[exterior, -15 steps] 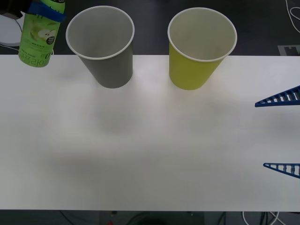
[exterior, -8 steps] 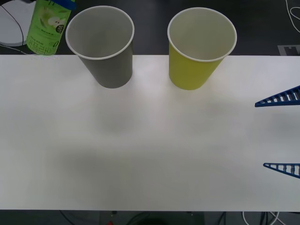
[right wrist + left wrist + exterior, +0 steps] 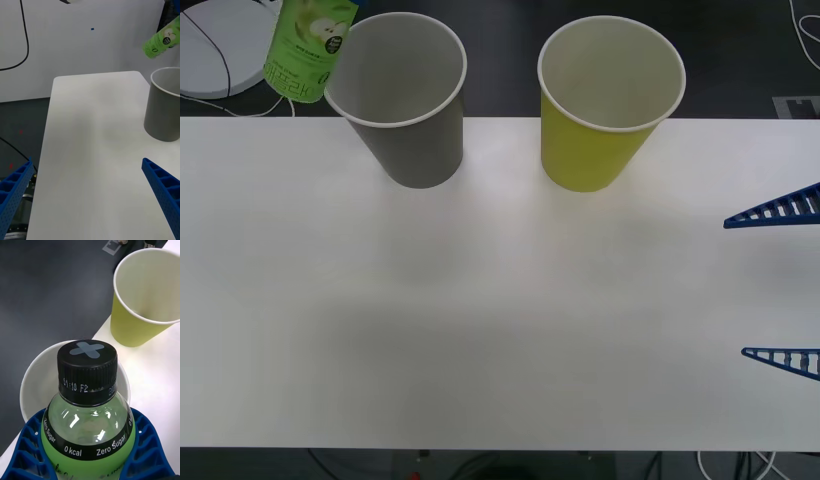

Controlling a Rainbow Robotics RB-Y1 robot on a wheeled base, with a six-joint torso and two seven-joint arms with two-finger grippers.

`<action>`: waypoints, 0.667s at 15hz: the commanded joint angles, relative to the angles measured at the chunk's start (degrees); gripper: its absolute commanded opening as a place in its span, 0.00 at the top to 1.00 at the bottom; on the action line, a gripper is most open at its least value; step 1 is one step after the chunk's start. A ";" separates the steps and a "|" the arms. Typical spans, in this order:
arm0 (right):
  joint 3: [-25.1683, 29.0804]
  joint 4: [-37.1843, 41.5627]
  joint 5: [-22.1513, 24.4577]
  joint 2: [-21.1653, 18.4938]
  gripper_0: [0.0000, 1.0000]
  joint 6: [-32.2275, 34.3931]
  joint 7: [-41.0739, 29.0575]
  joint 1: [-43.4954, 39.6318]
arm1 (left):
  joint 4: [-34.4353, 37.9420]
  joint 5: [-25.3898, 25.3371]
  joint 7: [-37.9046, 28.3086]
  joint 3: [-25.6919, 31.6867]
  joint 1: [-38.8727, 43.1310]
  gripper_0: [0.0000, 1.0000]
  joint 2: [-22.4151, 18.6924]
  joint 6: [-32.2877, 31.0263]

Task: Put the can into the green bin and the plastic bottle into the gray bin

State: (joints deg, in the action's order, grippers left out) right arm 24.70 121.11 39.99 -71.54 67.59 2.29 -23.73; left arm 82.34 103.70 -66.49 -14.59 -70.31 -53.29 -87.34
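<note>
Meanwhile, the plastic bottle (image 3: 310,50) had travelled rightward from where it hung half a second before, when it sat clear to the left of the gray bin (image 3: 402,100); its lower edge overlapped that cup's white rim on the left side, raised above the tabletop (image 3: 480,320). It tilted, cap toward the cup.

Both bins were tapered paper cups with rolled white rims, standing upright at the far edge of the smooth white tabletop, well apart from each other; the green bin (image 3: 605,110) was yellow-green with a white inside. The bottle was clear green plastic with a ridged black cap (image 3: 87,369) and a black band reading "Zero Sugar".

My left end effector (image 3: 88,450) was closed around the bottle's shoulder, its blue ribbed fingers (image 3: 146,442) pressing either side, with the gray bin's mouth directly beneath. My right end effector (image 3: 780,285) waited at the tabletop's right edge, fingers spread wide, gripping nothing.
</note>
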 commanded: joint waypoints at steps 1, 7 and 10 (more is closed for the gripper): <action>0.00 0.00 0.00 0.00 0.00 0.00 0.00 0.00 | -0.51 3.09 0.31 0.00 -0.53 1.00 2.05 0.06; 0.00 0.00 0.00 0.00 0.00 0.00 0.00 0.00 | -4.21 6.34 0.93 0.00 -2.73 1.00 5.83 0.94; 0.00 0.00 0.00 0.00 0.00 0.00 0.00 0.00 | -5.00 7.31 1.19 0.00 -2.90 1.00 7.15 1.91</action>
State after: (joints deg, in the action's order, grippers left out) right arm 24.70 121.11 39.99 -71.54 67.59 2.29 -23.73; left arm 77.35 110.63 -65.36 -14.59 -73.21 -46.45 -85.56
